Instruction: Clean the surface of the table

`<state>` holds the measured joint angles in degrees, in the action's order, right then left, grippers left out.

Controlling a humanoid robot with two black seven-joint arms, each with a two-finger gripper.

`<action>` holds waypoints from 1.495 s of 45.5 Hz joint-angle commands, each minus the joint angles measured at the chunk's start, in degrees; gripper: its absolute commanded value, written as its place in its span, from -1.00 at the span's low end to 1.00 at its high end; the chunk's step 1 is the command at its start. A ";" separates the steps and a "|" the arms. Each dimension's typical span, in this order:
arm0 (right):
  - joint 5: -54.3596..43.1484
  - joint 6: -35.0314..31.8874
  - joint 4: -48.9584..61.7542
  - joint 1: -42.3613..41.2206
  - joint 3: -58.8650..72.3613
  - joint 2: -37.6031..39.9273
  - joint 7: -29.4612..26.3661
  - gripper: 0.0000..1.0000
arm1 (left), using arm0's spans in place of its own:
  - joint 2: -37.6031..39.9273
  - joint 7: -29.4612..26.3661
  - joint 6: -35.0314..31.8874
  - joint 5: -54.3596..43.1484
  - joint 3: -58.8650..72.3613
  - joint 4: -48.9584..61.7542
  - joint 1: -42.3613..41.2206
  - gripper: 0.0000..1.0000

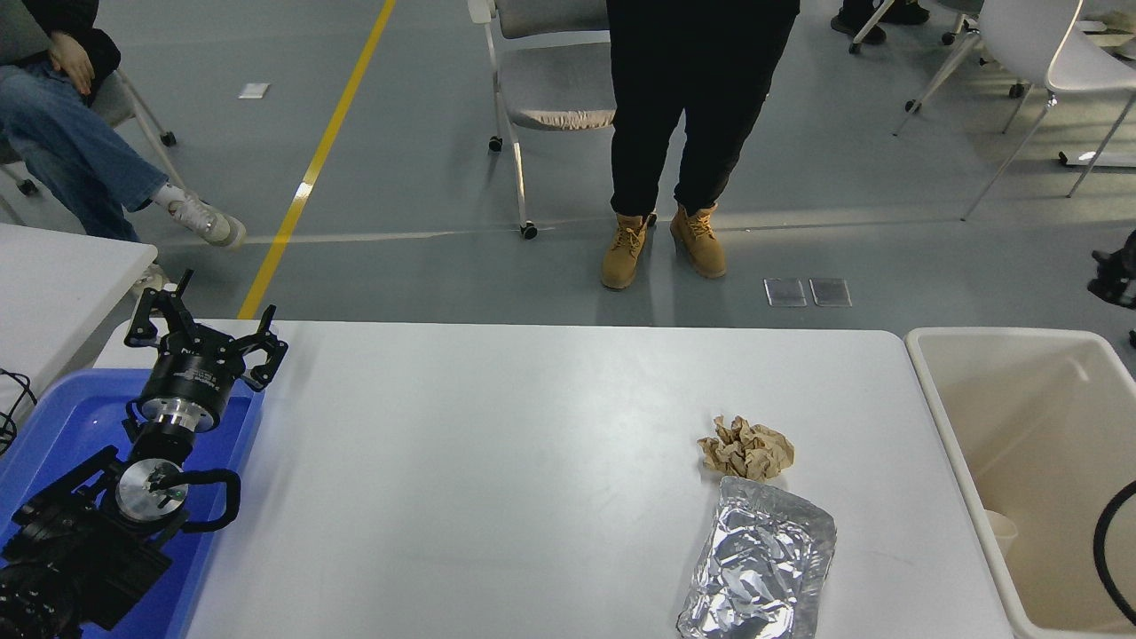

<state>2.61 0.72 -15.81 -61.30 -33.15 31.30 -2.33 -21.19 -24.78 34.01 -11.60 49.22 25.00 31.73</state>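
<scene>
- Table surface (497, 461) filled the middle and lower part of the head view, white and matte, its far edge running left to right below the grey floor.
- 2 pieces of litter lay on its right half: a crumpled brown paper wad (745, 449) and, just nearer the camera, a crinkled foil sheet (761, 561), the 2 touching or very nearly so.
- Blue tray (53, 426) sat at the table's left end, partly under the left arm.
- Left gripper (206, 342) hung above the tray's far corner, fingers spread apart, holding nothing.
- Beige tub (941, 417) stood just beside the table's right end; a small pale cup (1001, 531) lay inside it by the near wall.
- Right gripper (1114, 277) showed only as a black sliver at the right edge, beyond the tub; could not tell how its fingers were set. A loop of black cable (1105, 555) curved in at the lower right.
- A person in black trousers and tan boots (661, 244) stood past the far edge, a grey chair (550, 98) behind.
- A seated person in jeans (75, 164) was at the upper left, near a second white table (53, 284).
</scene>
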 commanded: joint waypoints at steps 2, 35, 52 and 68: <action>0.90 -2.12 -13.10 5.48 -14.22 1.57 3.55 0.95 | 0.01 0.00 0.00 0.00 0.00 0.05 0.00 1.00; 0.90 -9.59 -20.66 25.26 -18.71 -4.93 26.58 0.96 | 0.01 0.00 0.00 0.00 0.00 -0.04 0.00 1.00; 0.81 -11.88 -20.14 28.87 -18.45 -7.92 28.87 0.96 | 0.01 0.00 0.00 0.00 0.00 -0.04 0.00 1.00; 0.73 -11.88 -19.96 30.02 -17.92 -8.27 29.13 0.96 | 0.01 0.00 0.00 0.00 0.00 0.05 0.00 1.00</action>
<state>3.36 -10.96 -35.80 -32.24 -51.27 23.47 26.39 -21.18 -24.79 34.01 -11.60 49.22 25.00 31.73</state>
